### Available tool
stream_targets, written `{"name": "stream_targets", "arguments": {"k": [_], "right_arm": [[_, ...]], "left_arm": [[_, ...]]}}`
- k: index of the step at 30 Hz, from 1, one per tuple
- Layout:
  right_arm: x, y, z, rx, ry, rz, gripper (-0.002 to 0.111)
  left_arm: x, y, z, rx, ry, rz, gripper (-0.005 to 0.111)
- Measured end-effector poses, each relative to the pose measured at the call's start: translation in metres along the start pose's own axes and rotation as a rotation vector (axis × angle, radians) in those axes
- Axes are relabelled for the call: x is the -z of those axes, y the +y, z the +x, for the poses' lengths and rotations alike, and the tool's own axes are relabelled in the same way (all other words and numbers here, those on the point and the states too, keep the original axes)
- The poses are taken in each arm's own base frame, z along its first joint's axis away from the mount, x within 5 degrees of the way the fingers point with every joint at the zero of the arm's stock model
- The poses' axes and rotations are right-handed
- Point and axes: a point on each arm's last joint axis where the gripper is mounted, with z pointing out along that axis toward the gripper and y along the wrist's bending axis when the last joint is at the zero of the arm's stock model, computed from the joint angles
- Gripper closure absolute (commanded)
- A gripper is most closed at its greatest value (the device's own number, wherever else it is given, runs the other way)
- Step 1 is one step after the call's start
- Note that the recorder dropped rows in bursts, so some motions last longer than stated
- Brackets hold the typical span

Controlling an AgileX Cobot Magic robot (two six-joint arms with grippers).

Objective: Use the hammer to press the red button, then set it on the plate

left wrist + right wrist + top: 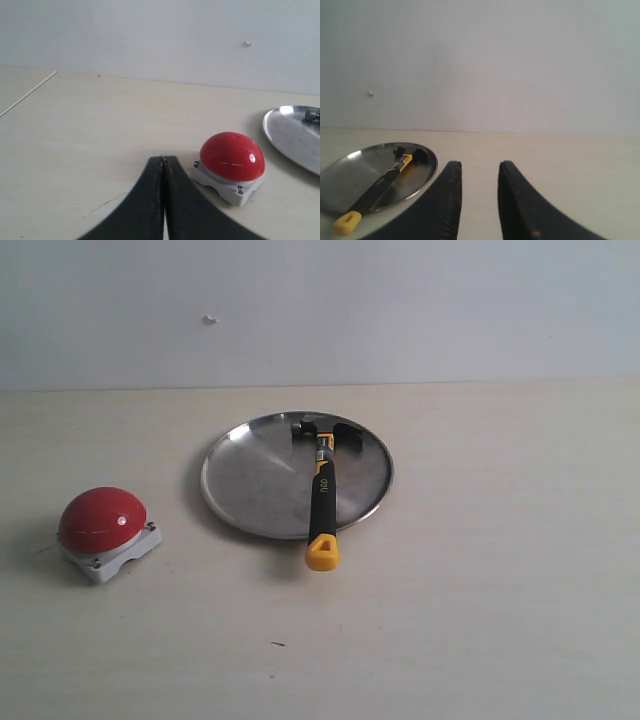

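The hammer [322, 492] lies in the silver plate [250, 480] at the table's middle, dark head at the far side, yellow handle end over the near rim. The red button [102, 520] sits on its grey base at the left. Neither gripper shows in the exterior view. In the left wrist view my left gripper [163, 158] is shut with nothing in it, just short of the red button [232, 156], with the plate's edge [287, 135] beyond. In the right wrist view my right gripper [479, 165] stands open and empty, beside the plate [350, 172] holding the hammer [375, 189].
The pale wooden table [480, 570] runs back to a plain white wall [400, 300]. A small dark fleck [278, 644] lies on the table near the front.
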Motion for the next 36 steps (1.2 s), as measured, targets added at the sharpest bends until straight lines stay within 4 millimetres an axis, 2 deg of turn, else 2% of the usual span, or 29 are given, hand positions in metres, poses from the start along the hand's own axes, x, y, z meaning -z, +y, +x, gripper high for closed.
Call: {"name": "stream_targets", "arguments": {"k": [9,17,23,36], "right_arm": [[-0.010,-0.004,0.026,0.042,0.034,0.023,0.082],[-0.014,-0.006,0.030,0.051,-0.012,0.042,0.082],[-0.020,-0.010,0.053,0.085,0.011,0.062,0.082],[-0.020,-0.009,0.060,0.062,0.081,0.052,0.082]], "left_arm": [[0.000,0.000,0.000,0.000,0.000,0.000,0.107],[0.000,0.000,0.000,0.000,0.000,0.000,0.107],[0.000,0.000,0.000,0.000,0.000,0.000,0.107],[0.000,0.000,0.000,0.000,0.000,0.000,0.107]]}}
